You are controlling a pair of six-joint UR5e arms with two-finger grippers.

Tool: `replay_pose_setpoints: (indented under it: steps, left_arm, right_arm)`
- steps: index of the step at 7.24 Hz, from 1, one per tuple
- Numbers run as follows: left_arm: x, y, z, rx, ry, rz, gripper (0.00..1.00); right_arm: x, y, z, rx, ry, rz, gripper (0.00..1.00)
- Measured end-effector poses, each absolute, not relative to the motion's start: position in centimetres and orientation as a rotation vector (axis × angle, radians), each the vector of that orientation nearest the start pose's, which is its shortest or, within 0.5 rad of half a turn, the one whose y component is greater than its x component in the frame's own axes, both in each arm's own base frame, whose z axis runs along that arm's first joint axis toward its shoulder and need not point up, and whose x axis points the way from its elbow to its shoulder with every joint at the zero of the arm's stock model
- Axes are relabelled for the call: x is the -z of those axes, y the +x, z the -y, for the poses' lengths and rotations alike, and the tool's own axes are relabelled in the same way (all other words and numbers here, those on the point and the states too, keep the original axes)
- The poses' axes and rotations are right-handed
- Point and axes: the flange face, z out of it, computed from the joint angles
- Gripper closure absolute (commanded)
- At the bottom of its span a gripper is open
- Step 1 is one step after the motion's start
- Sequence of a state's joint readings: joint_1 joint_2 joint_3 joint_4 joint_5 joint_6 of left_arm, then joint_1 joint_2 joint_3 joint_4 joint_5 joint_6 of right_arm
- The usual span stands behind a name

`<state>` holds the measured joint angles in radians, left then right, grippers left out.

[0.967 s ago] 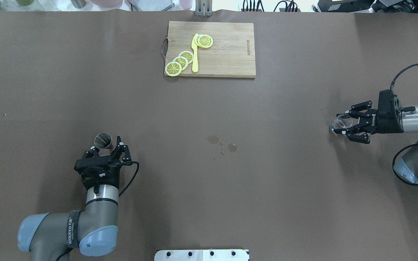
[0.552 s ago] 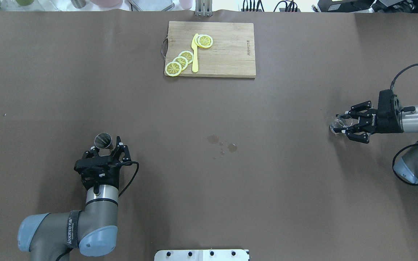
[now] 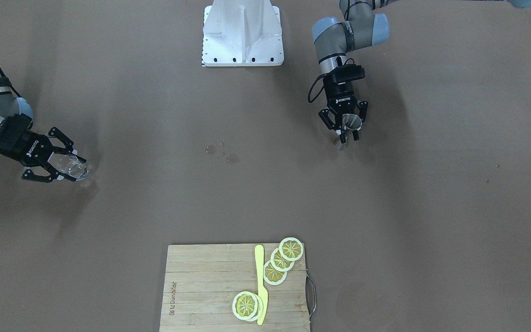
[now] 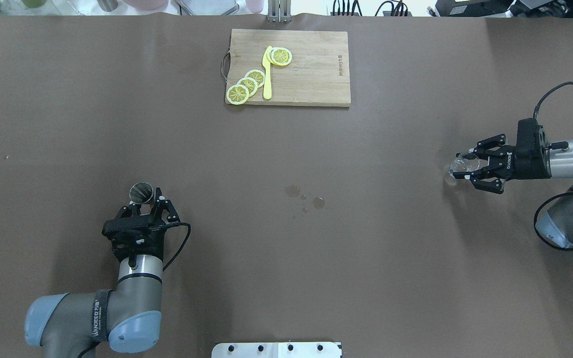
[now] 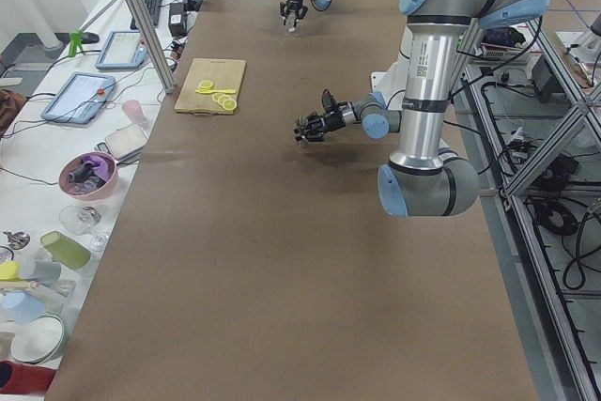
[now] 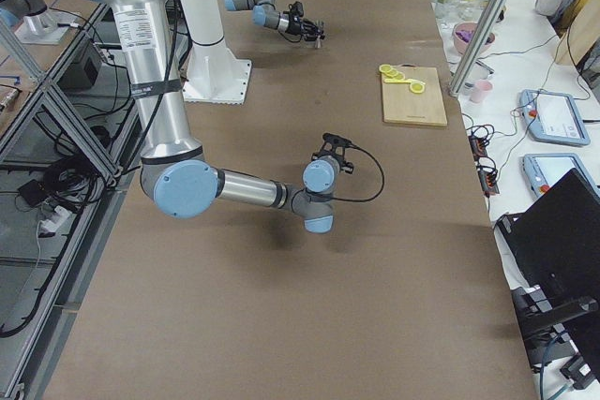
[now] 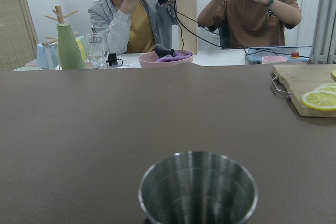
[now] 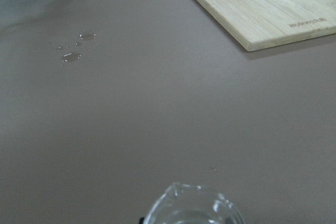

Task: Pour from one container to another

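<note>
The wide brown table (image 4: 67,99) has a flat wooden cutting board (image 4: 306,74) at its far middle edge. Round yellow lemon slices (image 4: 247,85) and a thin yellow plastic knife (image 4: 267,74) lie on the board. A small shiny metal cup (image 4: 142,193) is at the near left. A clear glass cup (image 4: 461,167) is far off at the right. Little wet spots (image 4: 306,198) lie between them.

Two arms of silver-grey tubes with pale blue joint caps flank a white base plate (image 3: 242,32) bearing black screws. Each black two-finger end effector, left (image 4: 143,211) and right (image 4: 483,170), carries white lettering and a looping black cable.
</note>
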<state>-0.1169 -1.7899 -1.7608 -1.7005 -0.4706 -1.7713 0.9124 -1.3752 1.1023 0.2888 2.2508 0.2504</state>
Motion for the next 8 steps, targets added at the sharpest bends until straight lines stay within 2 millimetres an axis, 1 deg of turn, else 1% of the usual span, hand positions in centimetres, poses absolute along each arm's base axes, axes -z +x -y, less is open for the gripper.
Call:
replay_pose_setpoints:
  steps: [1, 2, 3, 4, 5, 6, 7, 8]
  left_arm:
    - [-40.9, 53.1, 28.6, 0.575, 1.066, -0.533, 0.77]
    - [-40.8, 53.0, 28.7, 0.577, 1.068, -0.534, 0.87]
    - [-40.4, 52.5, 28.8, 0.584, 1.07, -0.54, 0.95]
    - [-39.6, 52.0, 28.9, 0.597, 1.069, -0.559, 1.0]
    - [-38.9, 51.2, 28.9, 0.611, 1.068, -0.582, 1.0]
    - [-38.3, 50.3, 29.0, 0.611, 1.07, -0.598, 1.0]
    - [-37.6, 49.5, 28.9, 0.598, 1.073, -0.619, 1.0]
    - [-36.6, 48.9, 28.8, 0.589, 1.052, -0.678, 1.0]
  right_arm:
    - [-57.1, -26.5, 47.3, 0.839, 1.161, 1.179, 1.0]
    - [-55.2, -25.6, 48.0, 0.832, 1.145, 1.189, 1.0]
    - [-52.6, -24.6, 48.7, 0.831, 1.122, 1.194, 1.0]
    - [-49.8, -23.5, 49.4, 0.826, 1.104, 1.192, 1.0]
    - [-47.2, -22.3, 50.1, 0.824, 1.09, 1.187, 1.0]
    - [-45.0, -21.1, 50.5, 0.82, 1.085, 1.182, 1.0]
    - [-43.6, -20.2, 50.6, 0.816, 1.089, 1.177, 1.0]
    - [-42.9, -19.8, 50.8, 0.815, 1.09, 1.176, 1.0]
